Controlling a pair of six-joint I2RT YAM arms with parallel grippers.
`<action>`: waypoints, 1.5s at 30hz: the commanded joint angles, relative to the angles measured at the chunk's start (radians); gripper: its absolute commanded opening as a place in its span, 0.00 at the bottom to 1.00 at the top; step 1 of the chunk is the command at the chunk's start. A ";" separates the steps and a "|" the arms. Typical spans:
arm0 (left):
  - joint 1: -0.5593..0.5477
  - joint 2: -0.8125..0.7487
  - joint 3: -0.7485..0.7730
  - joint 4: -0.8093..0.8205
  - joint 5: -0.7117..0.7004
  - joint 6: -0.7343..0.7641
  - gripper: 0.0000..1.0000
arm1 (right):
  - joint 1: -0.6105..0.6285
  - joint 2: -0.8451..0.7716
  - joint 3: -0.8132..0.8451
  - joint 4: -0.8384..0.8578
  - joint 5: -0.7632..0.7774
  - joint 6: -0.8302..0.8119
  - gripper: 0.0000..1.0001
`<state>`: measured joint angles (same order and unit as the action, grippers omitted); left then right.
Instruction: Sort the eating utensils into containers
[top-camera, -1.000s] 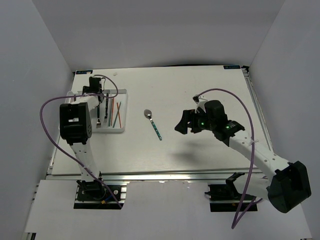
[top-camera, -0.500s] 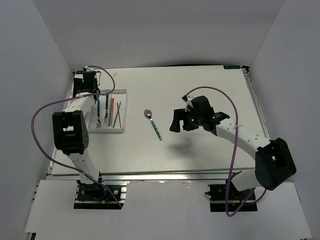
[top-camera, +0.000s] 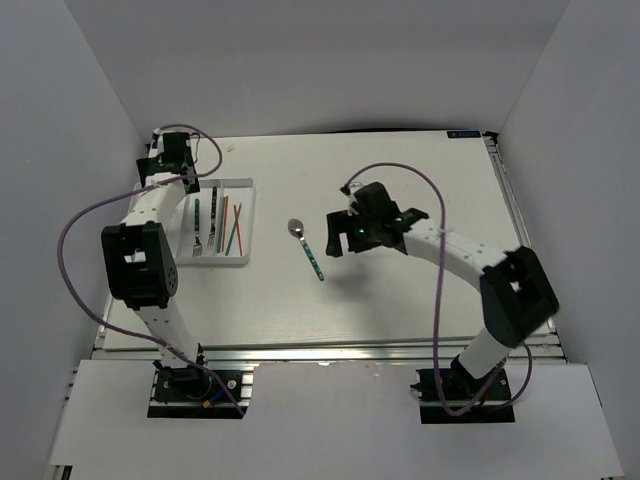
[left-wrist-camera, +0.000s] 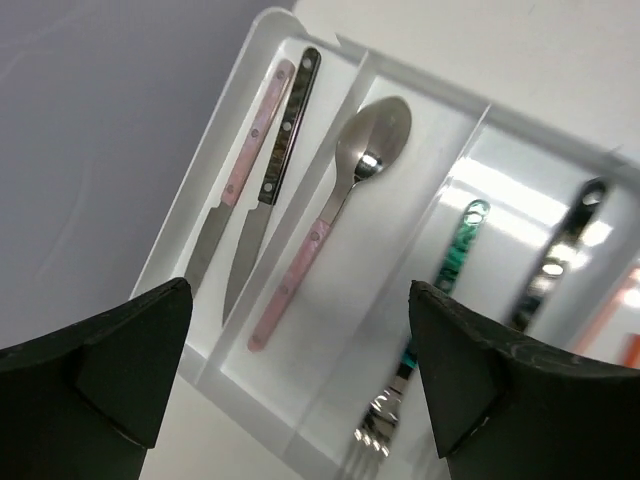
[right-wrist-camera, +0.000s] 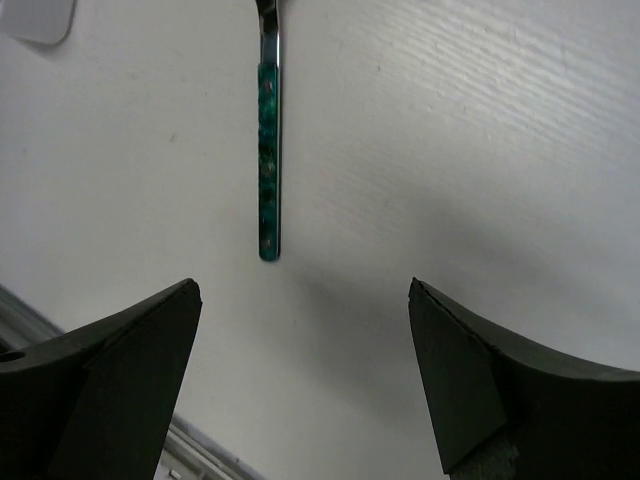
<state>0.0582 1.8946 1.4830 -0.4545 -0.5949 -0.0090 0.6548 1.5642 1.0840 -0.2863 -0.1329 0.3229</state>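
The white divided tray (top-camera: 249, 220) lies at the table's left. In the left wrist view the tray (left-wrist-camera: 244, 409) holds a pink-handled knife (left-wrist-camera: 250, 140), a dark-handled knife (left-wrist-camera: 283, 130), a pink-handled spoon (left-wrist-camera: 340, 200), a teal-handled fork (left-wrist-camera: 440, 270) and a dark-handled piece (left-wrist-camera: 560, 250). My left gripper (top-camera: 165, 160) (left-wrist-camera: 299, 290) hovers open over the tray's far left corner, with nothing in it. A teal-handled spoon (top-camera: 307, 248) (right-wrist-camera: 268, 160) lies on the table mid-left. My right gripper (top-camera: 338, 235) (right-wrist-camera: 303, 290) stands open just right of it, above the handle's end.
Red and green chopsticks (top-camera: 234, 222) lie in the tray's right compartments. Grey walls close in the table on the left, back and right. A metal rail (top-camera: 330, 350) runs along the near edge. Purple cables loop over both arms.
My left gripper has opened and drawn back toward the tray's far left corner. The right arm has swung left, bringing its open gripper close to the teal-handled spoon.
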 joint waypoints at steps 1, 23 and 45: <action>0.008 -0.215 0.094 -0.223 0.030 -0.308 0.98 | 0.083 0.170 0.146 -0.051 0.128 -0.045 0.88; -0.017 -0.792 -0.709 0.271 0.930 -0.616 0.98 | 0.189 0.510 0.444 -0.122 0.256 0.001 0.00; -0.543 -0.560 -0.777 0.735 0.722 -0.997 0.49 | 0.190 -0.018 0.091 0.191 -0.103 0.136 0.00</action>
<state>-0.4747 1.3106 0.6689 0.2443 0.1188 -0.9958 0.8417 1.5700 1.1667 -0.1616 -0.1616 0.4477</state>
